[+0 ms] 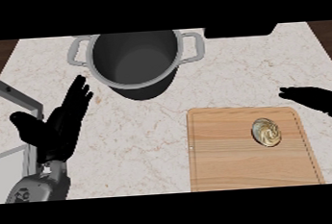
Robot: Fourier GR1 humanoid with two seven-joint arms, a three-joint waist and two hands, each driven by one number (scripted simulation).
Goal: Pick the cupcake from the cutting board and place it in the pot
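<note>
Cupcake (pixel 267 131) sits untouched on the cutting board (pixel 229 163) at lower right, pot (pixel 135 58) at top centre empty, as the open right hand (pixel 323 99) nears and the left hand (pixel 59 123) rests open.

We saw bare bench (pixel 149 129) between the cutting board (pixel 229 168) and the pot (pixel 134 58); the pot's mouth stood open.

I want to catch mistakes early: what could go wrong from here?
The right hand is open beside the cutting board, not yet on the cupcake; closing its fingers off-centre might tip it. The pot sits far across the counter, so the cupcake could catch its rim.
</note>
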